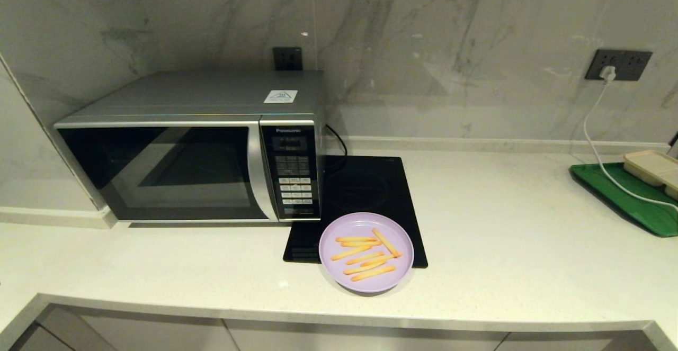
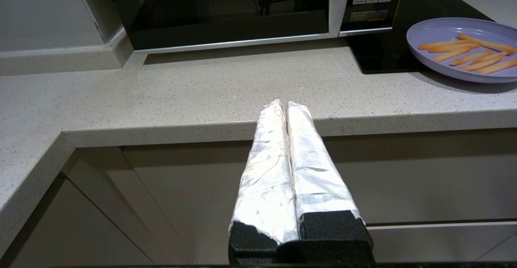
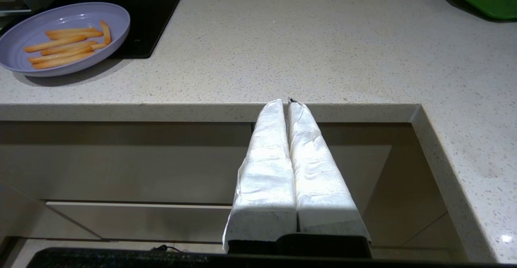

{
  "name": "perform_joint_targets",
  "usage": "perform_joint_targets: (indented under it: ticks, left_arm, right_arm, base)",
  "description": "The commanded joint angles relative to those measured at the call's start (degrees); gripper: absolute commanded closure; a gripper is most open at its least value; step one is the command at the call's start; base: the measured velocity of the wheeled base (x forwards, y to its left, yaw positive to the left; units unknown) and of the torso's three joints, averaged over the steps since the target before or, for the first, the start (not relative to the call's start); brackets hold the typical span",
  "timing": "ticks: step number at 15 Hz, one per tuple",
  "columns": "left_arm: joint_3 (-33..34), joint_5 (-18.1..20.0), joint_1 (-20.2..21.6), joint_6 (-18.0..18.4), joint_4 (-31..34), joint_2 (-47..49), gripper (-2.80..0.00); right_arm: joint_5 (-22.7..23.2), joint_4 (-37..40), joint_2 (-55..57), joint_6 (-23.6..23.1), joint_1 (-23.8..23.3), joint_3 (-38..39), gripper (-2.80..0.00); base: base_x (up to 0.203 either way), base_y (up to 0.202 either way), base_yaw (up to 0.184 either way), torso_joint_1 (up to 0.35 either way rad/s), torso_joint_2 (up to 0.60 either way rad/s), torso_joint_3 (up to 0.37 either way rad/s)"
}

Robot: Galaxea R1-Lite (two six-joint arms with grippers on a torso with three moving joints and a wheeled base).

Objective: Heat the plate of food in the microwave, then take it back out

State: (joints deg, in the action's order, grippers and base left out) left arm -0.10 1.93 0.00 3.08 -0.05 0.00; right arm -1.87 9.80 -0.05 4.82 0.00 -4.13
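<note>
**Door handle sits nearest the left arm; plate waits between the two**

While the microwave [image 1: 190, 165] stands with its door closed at the back left of the counter [image 1: 503, 224], the plate of food [image 1: 366, 252] rests in front of its keypad [image 1: 293, 179], half on the black cooktop [image 1: 365, 192] and half on the counter near the front edge. Neither arm shows in the head view. Each wrist view looks across and slightly down onto the counter. The left gripper [image 2: 282, 105] has its wrapped fingers pressed together, empty, pointing at the counter in front of the door glass, with the plate off toward the robot's right of it. The right gripper [image 3: 284, 103] is likewise closed and empty, with the plate off toward the robot's left.

The curved handle [image 1: 260, 173] runs upright along the door's right edge, beside the keypad. Judged from this, the door comes first, and the left arm looks the nearer to that handle.
</note>
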Motion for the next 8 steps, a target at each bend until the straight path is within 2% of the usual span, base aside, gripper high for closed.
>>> perform_joint_targets:
  ticks: [1, 8]
  left_arm:
    - [0.0, 0.0, 0.0, 0.0, 0.0, 0.1, 0.00]
    - [0.0, 0.0, 0.0, 0.0, 0.0, 0.1, 0.00]
  right_arm:
    - [-0.1, 0.0, 0.0, 0.0, 0.1, 0.0, 0.00]
    - [-0.9, 0.3, 0.0, 0.4, 0.1, -0.1, 0.00]
  base:
    - [0.000, 0.000, 0.000, 0.000, 0.00, 0.000]
    - [0.000, 0.000, 0.000, 0.000, 0.00, 0.000]
